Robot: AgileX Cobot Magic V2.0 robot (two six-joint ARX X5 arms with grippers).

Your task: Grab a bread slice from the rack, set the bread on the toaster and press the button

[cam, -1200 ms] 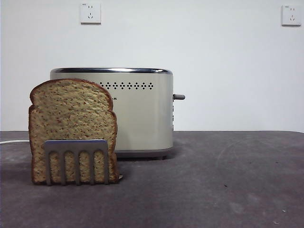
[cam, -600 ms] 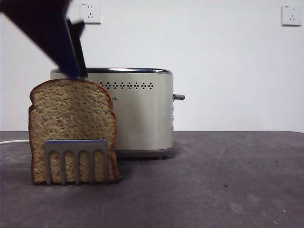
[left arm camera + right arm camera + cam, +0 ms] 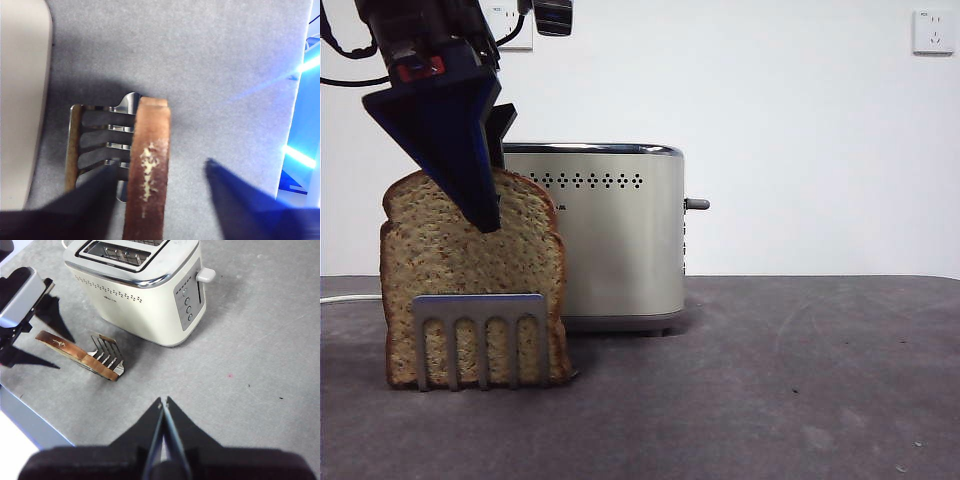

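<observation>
Table (image 3: 800,400) bare and open on the button (image 3: 697,204) side of the toaster (image 3: 610,235); on the other side the rack (image 3: 480,335) sits near the front table edge, w/ a thin gap betw. it and the toaster wall in the left wrist view. Bread (image 3: 470,285) stands upright in the rack's front slot, crust top uppermost, rear slots unfilled. Left gripper (image 3: 157,172) over the bread, jaws spread wide, one each side of the crust, neither touching it; in the front view the near jaw overlaps the slice's upper part. Front view hides the jaw gap; left wrist view shows it plainly. Right gripper (image 3: 163,405) well apart, high over bare table on the button side, jaws pressed together on nothing. Only the right wrist view shows the toaster top: both slots unfilled, lever knob up.
</observation>
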